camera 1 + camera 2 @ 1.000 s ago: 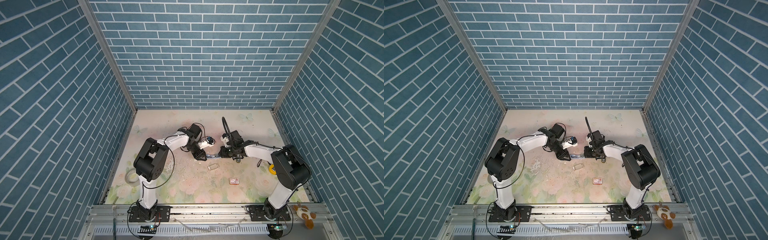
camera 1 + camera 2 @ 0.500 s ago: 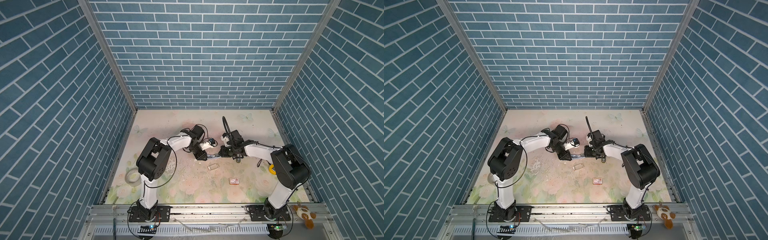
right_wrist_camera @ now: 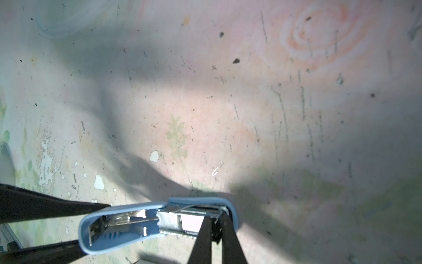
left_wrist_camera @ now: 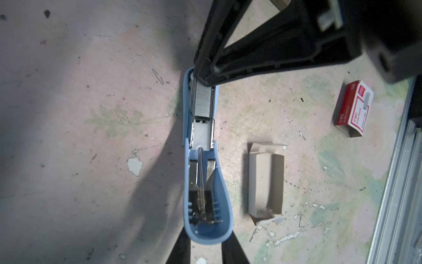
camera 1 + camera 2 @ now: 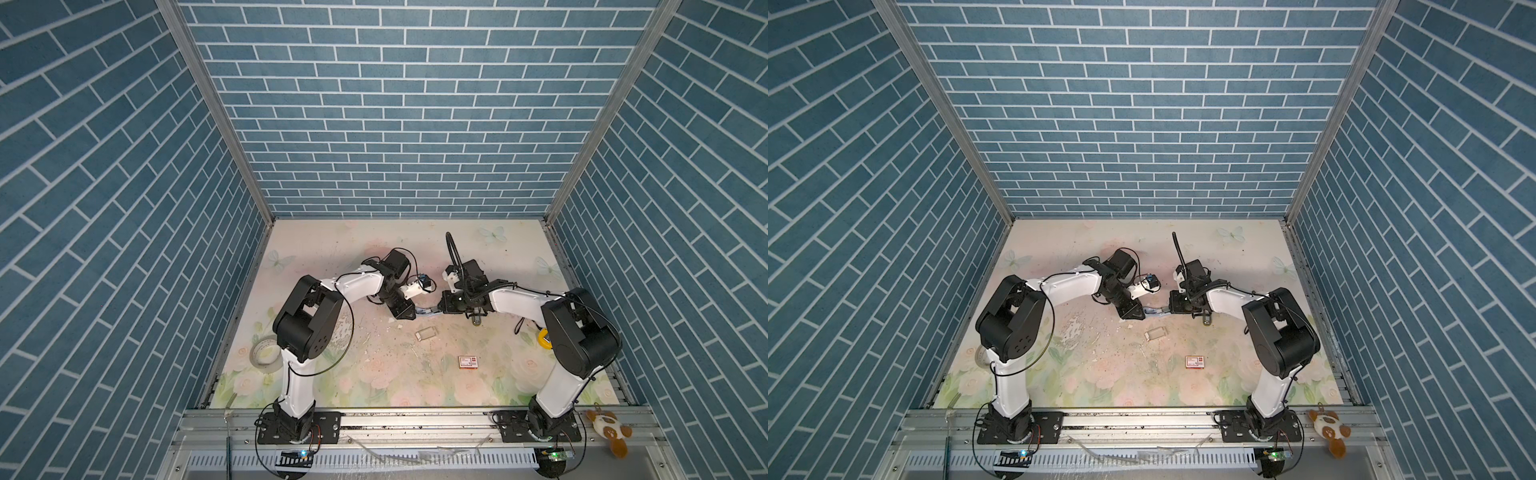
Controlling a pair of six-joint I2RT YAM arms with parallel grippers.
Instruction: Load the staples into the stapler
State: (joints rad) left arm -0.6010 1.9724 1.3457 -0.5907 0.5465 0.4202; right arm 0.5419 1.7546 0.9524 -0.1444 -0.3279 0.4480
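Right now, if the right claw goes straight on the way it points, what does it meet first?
The staples in the open stapler: the right claw sits at the strip's outer end, seemingly touching it.

Red-and-white box (image 4: 352,107) on the worktop (image 4: 91,114): white print on red panels, too blurred to read with certainty.

Looks like a robot lab cell: blue brick-print wall panels (image 5: 395,124) box in a scuffed floral-print worktop (image 5: 374,374), grey aluminium mounting rail (image 5: 415,422) along its front edge.
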